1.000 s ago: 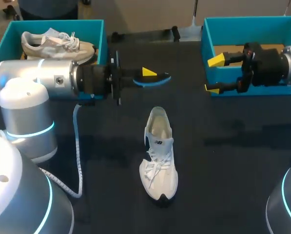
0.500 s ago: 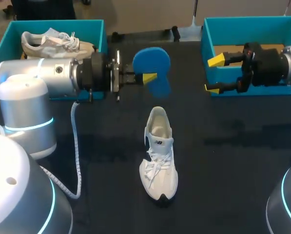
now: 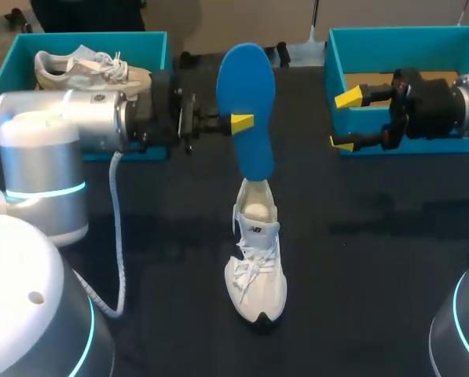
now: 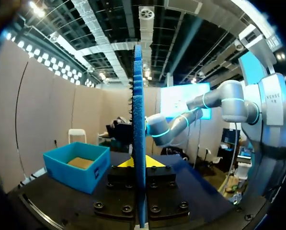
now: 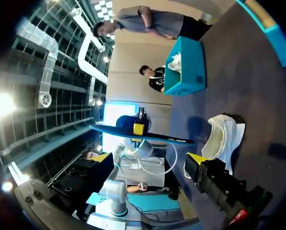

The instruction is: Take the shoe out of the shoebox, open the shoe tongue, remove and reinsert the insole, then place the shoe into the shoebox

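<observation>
A white laced shoe (image 3: 256, 251) lies on the dark table, toe toward me, heel opening facing away. My left gripper (image 3: 238, 123) hangs above and behind it, shut on a blue insole (image 3: 246, 102). The insole stands upright, its lower end just over the shoe's heel opening. From the left wrist it shows edge-on as a blue insole (image 4: 139, 143) clamped between the fingers of the left gripper (image 4: 136, 163). My right gripper (image 3: 344, 119) stands open and empty at the front corner of the right teal shoebox (image 3: 328, 71). Ahead of the right gripper (image 5: 148, 158) are the insole (image 5: 143, 135) and the shoe (image 5: 224, 139).
A second teal shoebox (image 3: 85, 37) at the back left holds another pale shoe (image 3: 93, 72). A grey cable (image 3: 118, 236) hangs in a loop from the left arm.
The left gripper has turned with the insole: it went from lying flat and edge-on to standing upright, and its lower end came down toward the shoe's heel. The right arm kept still.
</observation>
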